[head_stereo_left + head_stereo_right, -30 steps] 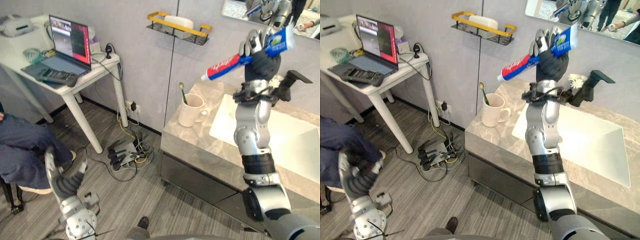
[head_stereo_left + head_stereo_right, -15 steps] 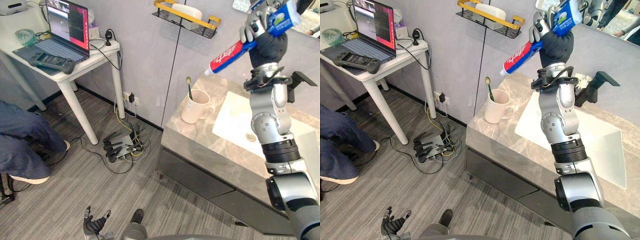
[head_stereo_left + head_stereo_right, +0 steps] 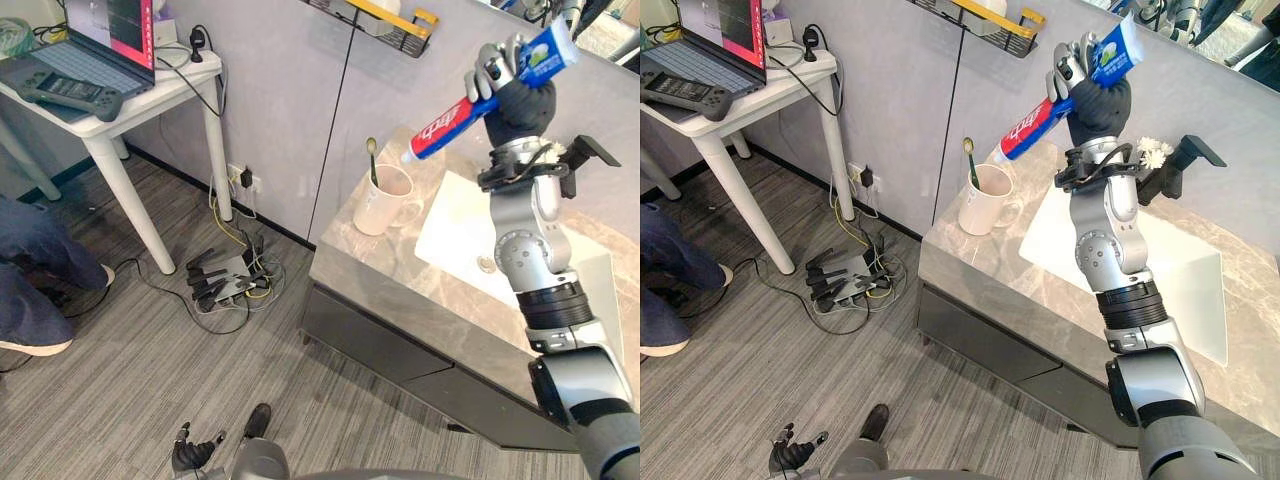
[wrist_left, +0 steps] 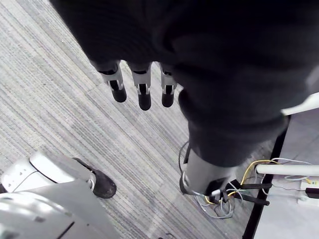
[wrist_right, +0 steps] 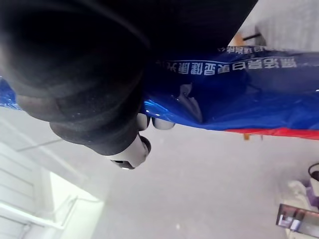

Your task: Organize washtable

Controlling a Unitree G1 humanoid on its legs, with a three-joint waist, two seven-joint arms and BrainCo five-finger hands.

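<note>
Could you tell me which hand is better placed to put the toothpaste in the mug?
Right: the right hand grips the toothpaste tube near the mug; the left hand hangs near the floor.

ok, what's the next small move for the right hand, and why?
Probably lower the toothpaste cap-first toward the mug. The right hand grips it high above the counter, cap end tilted down toward the mug, which stands upright with a toothbrush in it. The left hand hangs open near the floor.
</note>
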